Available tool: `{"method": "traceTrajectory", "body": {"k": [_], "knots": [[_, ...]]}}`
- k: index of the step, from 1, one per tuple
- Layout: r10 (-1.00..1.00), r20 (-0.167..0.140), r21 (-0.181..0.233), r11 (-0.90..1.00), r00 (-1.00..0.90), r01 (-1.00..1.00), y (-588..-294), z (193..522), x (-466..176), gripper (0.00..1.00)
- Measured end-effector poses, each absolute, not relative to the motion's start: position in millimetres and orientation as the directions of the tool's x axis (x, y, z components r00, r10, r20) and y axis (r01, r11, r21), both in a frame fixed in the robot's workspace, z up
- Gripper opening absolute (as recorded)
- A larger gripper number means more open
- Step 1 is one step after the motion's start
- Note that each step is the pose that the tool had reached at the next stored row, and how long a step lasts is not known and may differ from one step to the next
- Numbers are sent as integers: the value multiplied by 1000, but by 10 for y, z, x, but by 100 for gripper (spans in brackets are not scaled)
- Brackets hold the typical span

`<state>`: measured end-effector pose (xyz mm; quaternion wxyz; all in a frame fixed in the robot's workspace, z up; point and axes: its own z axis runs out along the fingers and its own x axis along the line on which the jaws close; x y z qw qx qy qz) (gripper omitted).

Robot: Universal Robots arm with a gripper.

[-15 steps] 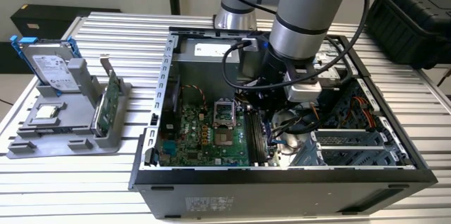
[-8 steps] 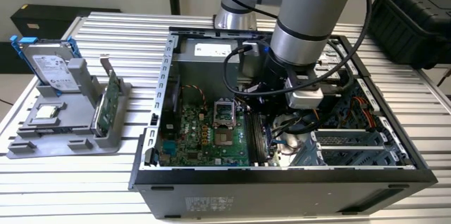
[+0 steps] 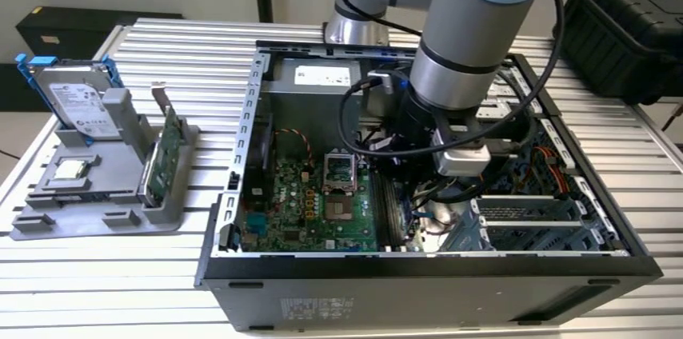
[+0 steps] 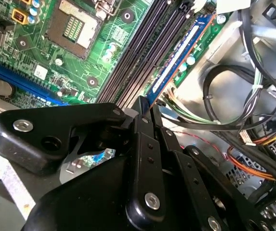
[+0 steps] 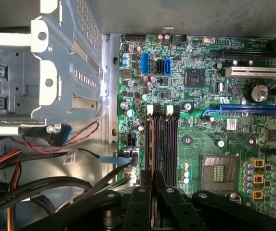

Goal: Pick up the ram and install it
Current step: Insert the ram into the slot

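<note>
The ram (image 4: 176, 60) was seen edge-on at a memory slot on the motherboard (image 4: 80, 53), upper centre of the second wrist view, its near end pinched between the closed-together fingers of the gripper (image 4: 144, 109), inside the computer case (image 3: 245, 115).

The arm (image 3: 469, 27) reaches steeply down from above, its grey-and-blue wrist pointing almost straight down. The black tool (image 4: 146, 108) sits low, its fingers (image 4: 145, 144) drawn close together and pinching a thin edge between their tips.
</note>
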<state>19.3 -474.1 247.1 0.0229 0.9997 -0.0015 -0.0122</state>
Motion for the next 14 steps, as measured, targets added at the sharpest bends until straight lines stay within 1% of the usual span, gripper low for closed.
{"method": "traceTrajectory", "body": {"k": [14], "knots": [[-4,-21,56,-998,1000,-3,-4739,2327,193,0]]}}
